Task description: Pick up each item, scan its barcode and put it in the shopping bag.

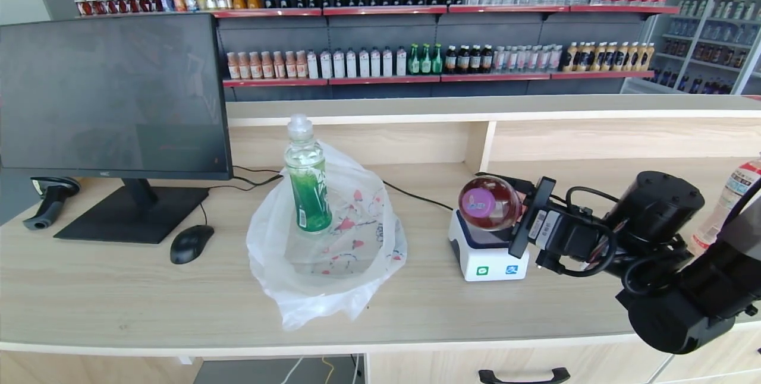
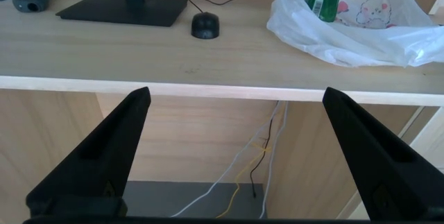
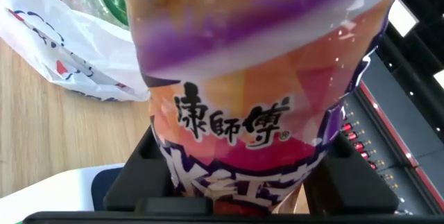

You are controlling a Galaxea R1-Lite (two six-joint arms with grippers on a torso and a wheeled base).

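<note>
Red drink bottle [image 1: 489, 202], with a purple-and-orange printed label, lies sideways in your right jaws over the white boxy scanner [image 1: 493, 262]; left jaws gape wide; green-labelled bottle [image 1: 307, 185] stands in the translucent plastic shopping bag [image 1: 371, 253].

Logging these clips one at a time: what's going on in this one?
The right gripper holds a dark red drink bottle on its side just above the white scanner on the checkout counter. A green bottle stands upright in the white shopping bag. The left gripper hangs open below the counter's front edge, holding nothing. Another bottle stands at the counter's right end.
</note>
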